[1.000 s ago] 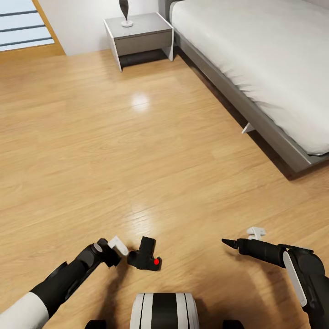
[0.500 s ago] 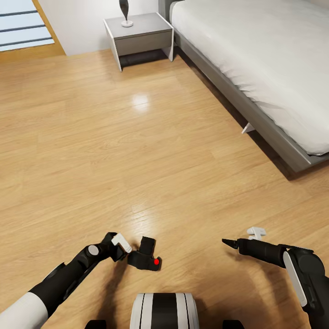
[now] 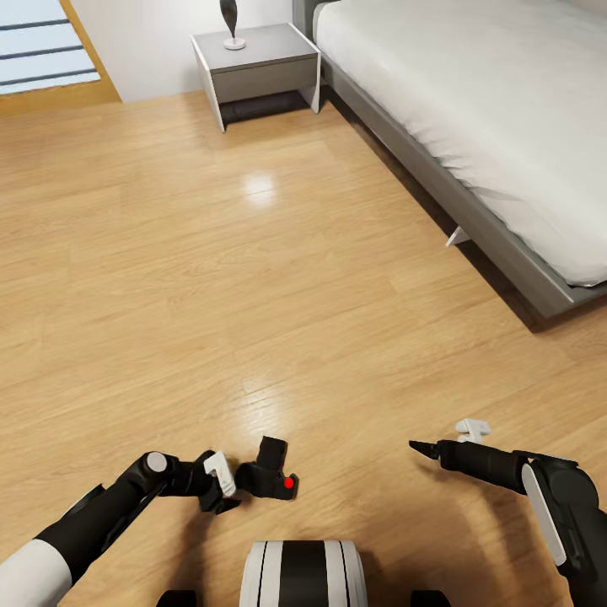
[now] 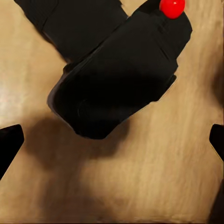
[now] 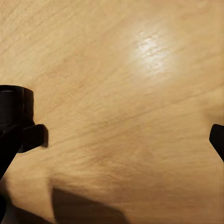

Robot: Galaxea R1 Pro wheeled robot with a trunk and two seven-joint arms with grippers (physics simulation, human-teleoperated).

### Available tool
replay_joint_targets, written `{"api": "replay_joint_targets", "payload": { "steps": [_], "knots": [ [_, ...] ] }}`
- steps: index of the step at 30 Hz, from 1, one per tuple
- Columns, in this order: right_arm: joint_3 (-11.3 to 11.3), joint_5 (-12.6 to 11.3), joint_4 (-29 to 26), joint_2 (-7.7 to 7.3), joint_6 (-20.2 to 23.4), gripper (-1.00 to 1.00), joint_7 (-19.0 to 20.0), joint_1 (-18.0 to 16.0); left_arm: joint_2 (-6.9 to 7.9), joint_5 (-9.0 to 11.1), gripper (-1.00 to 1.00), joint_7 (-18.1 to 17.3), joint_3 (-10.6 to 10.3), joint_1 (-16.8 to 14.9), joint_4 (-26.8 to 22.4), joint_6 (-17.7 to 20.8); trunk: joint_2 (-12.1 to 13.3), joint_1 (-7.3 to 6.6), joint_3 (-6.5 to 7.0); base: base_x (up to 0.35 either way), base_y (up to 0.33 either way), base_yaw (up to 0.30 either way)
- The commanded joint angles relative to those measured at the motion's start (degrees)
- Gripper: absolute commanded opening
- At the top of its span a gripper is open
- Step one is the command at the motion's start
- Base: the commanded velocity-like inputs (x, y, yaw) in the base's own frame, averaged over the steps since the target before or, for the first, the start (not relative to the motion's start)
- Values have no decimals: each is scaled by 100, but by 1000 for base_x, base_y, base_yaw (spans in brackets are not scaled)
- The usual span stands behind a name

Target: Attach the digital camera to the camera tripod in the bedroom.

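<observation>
Digital camera (image 4: 116, 70) just beyond open pincer fingertips (image 4: 9, 140)

I see a glossy wood plank floor (image 3: 278, 278). The camera (image 3: 268, 479) looks matt black plastic. The mattress (image 3: 489, 110) looks soft white cloth.

Floor (image 3: 278, 278) around the camera (image 3: 268, 479) is wide open on the far side and toward the right arm. Only the left gripper (image 3: 221, 485) crowds it, just beside. Bed (image 3: 472, 126) and nightstand (image 3: 257, 67) sit well apart from the camera.
</observation>
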Motion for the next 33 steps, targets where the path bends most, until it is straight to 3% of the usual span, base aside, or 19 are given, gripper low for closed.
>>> {"api": "replay_joint_targets", "payload": {
  "steps": [1,7,17,24,30,33],
  "knots": [
    [-5,-47,-2,0,47,100,-12,-2,28,-55,100,-155,2,-3,-18,24,-2,-1,-4,0,0,0],
    [-3,-51,-2,0,47,100,-10,-2,65,-165,100,-546,27,-3,-37,-44,-2,-1,-4,0,0,0],
    [-4,-52,-2,0,47,100,-5,-2,100,-411,100,-664,28,-3,-41,-509,-2,-1,-4,0,0,0],
    [-4,-52,-2,0,53,100,-4,-2,118,-833,100,-685,40,-3,-25,-1179,-2,-1,-4,0,0,0],
    [-4,-52,6,-4,55,100,-4,-2,109,-1058,100,-690,108,-3,-46,-1397,-2,-1,-4,0,0,0],
    [-52,51,53,22,60,100,-35,1,12,-1153,100,-592,205,-101,52,-1494,-2,-1,-4,0,0,0]
  ]
}}
